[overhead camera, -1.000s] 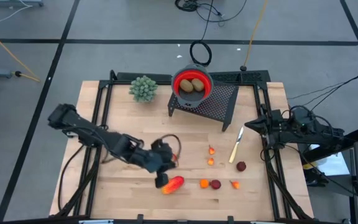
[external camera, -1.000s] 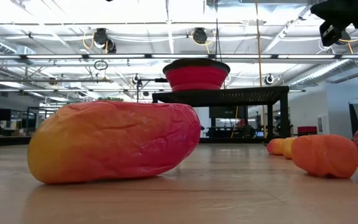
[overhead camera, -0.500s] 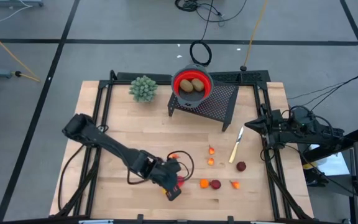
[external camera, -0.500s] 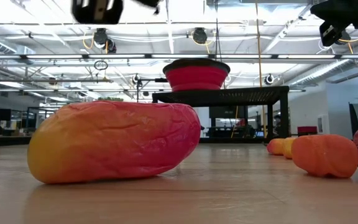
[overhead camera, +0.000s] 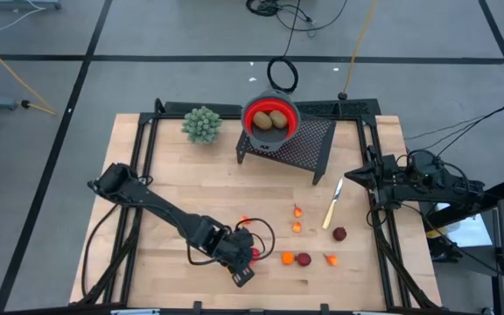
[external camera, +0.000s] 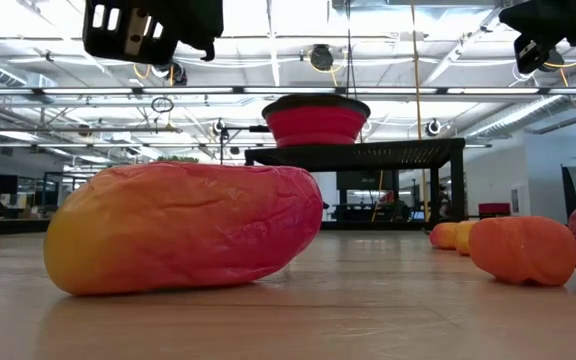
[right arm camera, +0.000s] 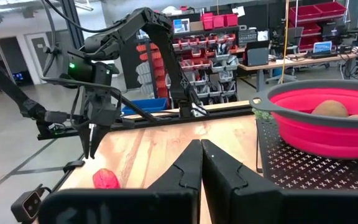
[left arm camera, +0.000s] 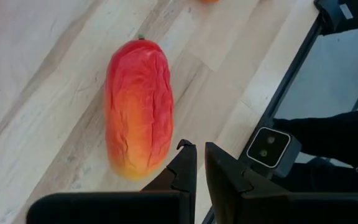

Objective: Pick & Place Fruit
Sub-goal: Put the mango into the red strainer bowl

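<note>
Two olive-brown ovals (overhead camera: 270, 120) already sit in the red bowl (overhead camera: 250, 112) on the black mesh stand (overhead camera: 309, 144), well beyond both grippers. The red-orange fruit (left arm camera: 139, 117) lies on the table directly below the left gripper (left arm camera: 198, 163), whose fingers are nearly closed and hold nothing. The small orange and dark-red bits (overhead camera: 304, 258) wait just beside it. The right gripper (right arm camera: 200, 160) is closed and empty at the table's right edge. Judged so: most picking remains.

Red-orange fruit (overhead camera: 253, 253) largely hidden beneath left hand (overhead camera: 241, 274).
</note>
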